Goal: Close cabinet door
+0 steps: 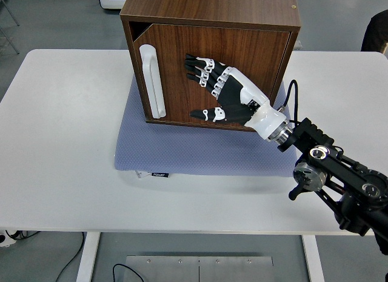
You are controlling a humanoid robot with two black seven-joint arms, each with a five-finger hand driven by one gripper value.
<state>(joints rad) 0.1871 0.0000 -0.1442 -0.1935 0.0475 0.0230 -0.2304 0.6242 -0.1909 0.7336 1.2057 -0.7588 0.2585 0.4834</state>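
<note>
Walnut-brown wood grain covers the door (212, 73), a wide panel set in the front of the cabinet (209, 9) and facing the table's near edge, toward 6 o'clock. Its face lies nearly flush with the cabinet's frame; a thin dark wedge of gap shows at the door's upper corner toward 10 o'clock. A white handle (151, 82) runs upright along the door's 9 o'clock edge, its long axis going from 12 to 6 o'clock. The cabinet itself stands at the far middle of the table (60, 142), resting on a blue-grey mat (182, 151) that spreads out beneath it toward 6 o'clock. The right hand (221, 94) is flat before the door's centre, palm toward the wood, its fingers (200, 67) spread slightly and pointing toward 10 o'clock, the thumb held apart lower down and aimed at 9 o'clock; nothing is gripped, and whether the fingertips actually touch the panel cannot be told. Its black arm (339, 179) comes in from 4 o'clock over the table's corner, with a black cable (291, 94) looping up beside the wrist near the cabinet's 3 o'clock side.
</note>
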